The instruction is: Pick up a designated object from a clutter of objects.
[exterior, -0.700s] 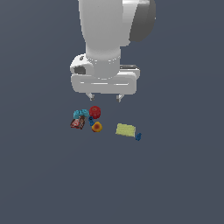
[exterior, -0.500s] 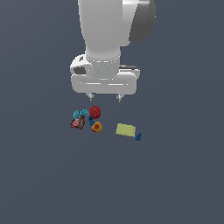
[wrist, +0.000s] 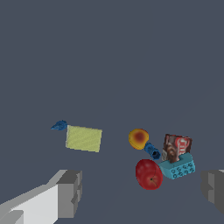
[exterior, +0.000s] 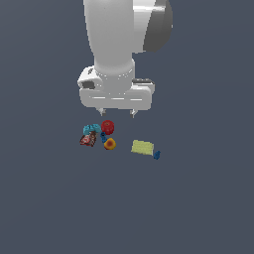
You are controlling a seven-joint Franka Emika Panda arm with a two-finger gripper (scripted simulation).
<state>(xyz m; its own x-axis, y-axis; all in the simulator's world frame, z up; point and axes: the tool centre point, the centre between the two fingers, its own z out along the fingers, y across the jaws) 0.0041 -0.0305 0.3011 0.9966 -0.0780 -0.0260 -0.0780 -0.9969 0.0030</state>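
Working across the exterior view from its left, you have the brown-red packet (exterior: 88, 140) at the edge of the cluster, with the teal block (exterior: 91, 129) touching it just behind. Next comes the red apple (exterior: 107, 127), the thing you are after, resting on the desk (exterior: 198, 198) with a small blue piece (exterior: 103, 135) just beside it and the orange-yellow fruit (exterior: 110, 144) close in front. Further to that view's right, apart from the cluster, lies the yellow-green flat block (exterior: 142, 147), with another small blue bit (exterior: 157, 155) at its far corner. Your gripper (exterior: 117, 113) hangs above the cluster, released, its jaws spread wide and grasping nothing; the wrist view shows both fingers well apart with the apple on the desk between them, nearer one side. So nothing of the task is done yet: the apple is untouched, and you have the whole descent, the closing and the lift ahead of you. Judging by the crowding, the teal block and the blue piece sit close enough to the apple to get in a finger's way. The packet carries a printed face with pale lettering, but it is too small and blurred to read; no other writing shows.
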